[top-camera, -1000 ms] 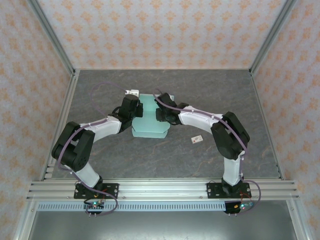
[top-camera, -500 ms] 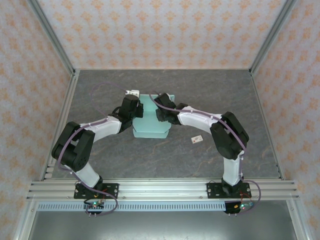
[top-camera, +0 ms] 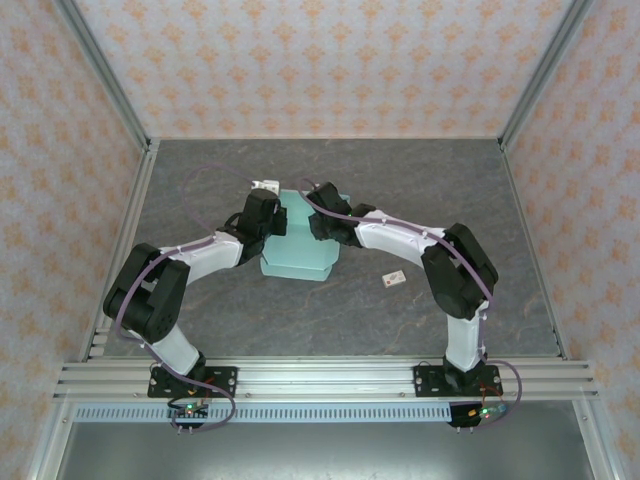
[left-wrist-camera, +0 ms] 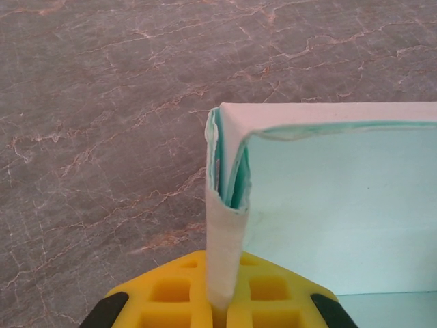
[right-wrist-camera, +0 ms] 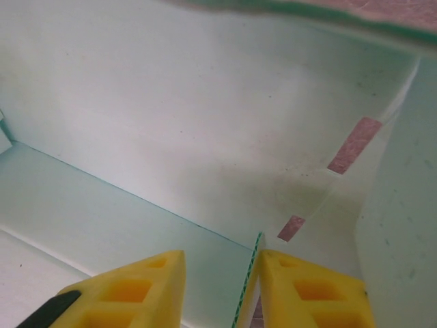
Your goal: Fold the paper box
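Paper box (top-camera: 298, 256) sits part-folded near the middle of the worktop (top-camera: 420, 180), between both arms. At its left side the left gripper (left-wrist-camera: 224, 304) pinches an upright doubled wall tight. The right gripper (right-wrist-camera: 222, 270) straddles an inner card edge, fingers apart, not clamped.

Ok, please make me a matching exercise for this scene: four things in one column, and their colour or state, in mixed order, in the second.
Column one:
1. paper box
2. left gripper
3. right gripper
4. table

Column two:
a. grey with pale veins
b. open around a card edge
c. pale mint green
d. shut on a folded wall of the box

Pairs: 1-c, 2-d, 3-b, 4-a
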Motion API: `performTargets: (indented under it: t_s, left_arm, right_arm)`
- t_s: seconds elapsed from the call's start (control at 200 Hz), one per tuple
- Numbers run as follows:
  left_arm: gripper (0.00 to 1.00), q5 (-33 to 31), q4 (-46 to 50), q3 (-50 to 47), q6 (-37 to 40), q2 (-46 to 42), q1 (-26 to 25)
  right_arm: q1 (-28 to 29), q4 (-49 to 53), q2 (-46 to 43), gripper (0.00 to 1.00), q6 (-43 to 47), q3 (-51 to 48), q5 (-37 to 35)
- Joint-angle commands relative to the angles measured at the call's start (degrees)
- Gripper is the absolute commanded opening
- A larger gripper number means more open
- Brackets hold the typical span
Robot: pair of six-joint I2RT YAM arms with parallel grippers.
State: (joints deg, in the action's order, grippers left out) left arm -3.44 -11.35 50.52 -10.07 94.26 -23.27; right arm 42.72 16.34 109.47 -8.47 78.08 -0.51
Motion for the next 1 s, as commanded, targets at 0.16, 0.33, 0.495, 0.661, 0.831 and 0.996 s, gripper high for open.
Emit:
performTargets:
  t_s: [0.16, 0.33, 0.495, 0.661, 0.831, 0.996]
  left_arm:
    - [0.00, 0.8, 0.5, 1.6, -0.4, 0.0, -0.5]
    - [0.00, 0.1, 0.8, 1.5, -0.5, -0.3, -0.5]
    - [0.00, -1.2, 1.5, 1.5, -0.1, -0.3, -0.5]
    - [0.00, -1.6, 2.0, 1.8, -0.2, -0.6, -0.5]
    - [0.00, -0.4, 2.3, 1.9, -1.0, -0.9, -0.5]
    - [0.00, 0.4, 3.2, 2.0, -1.4, -1.9, -0.4]
  right_arm:
    - [1.2, -2.7, 0.9, 0.32, -1.2, -0.7, 4.2]
    - [1.2, -0.7, -1.5, 0.33, 1.1, -1.0, 1.9]
    - [1.2, 2.8, -6.3, 0.40, 3.1, -1.7, -0.6]
    - [1.2, 7.1, -13.2, 0.49, 4.9, -3.6, -1.3]
    - [0.8, 11.9, -20.4, 0.53, 7.3, -4.7, -0.2]
    - [-4.6, 10.7, -27.2, 0.55, 8.0, -7.6, 7.3]
